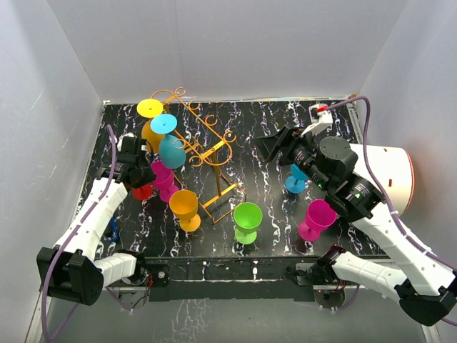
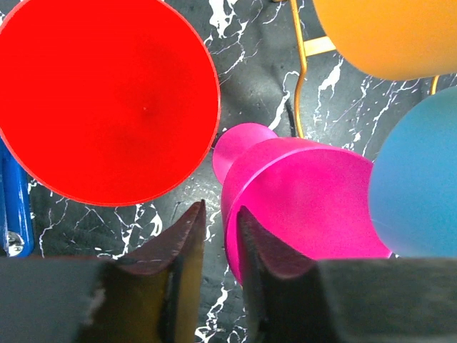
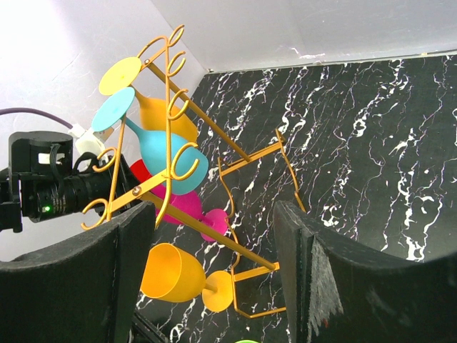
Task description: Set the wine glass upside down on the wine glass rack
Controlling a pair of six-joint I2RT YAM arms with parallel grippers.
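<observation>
Looking through the left wrist camera, I see the left gripper [image 2: 221, 229] astride the rim of the magenta wine glass [image 2: 300, 207], jaws nearly together; I cannot tell whether they pinch it. The glass stands upright beside the wine glass rack [image 1: 208, 153], mouth toward the gripper, foot pointing away. The right gripper [image 3: 213, 214] gapes, empty.

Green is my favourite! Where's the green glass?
In the top view the green glass stands upright near the front edge, just right of the rack, between an orange glass and a pink glass.
</observation>
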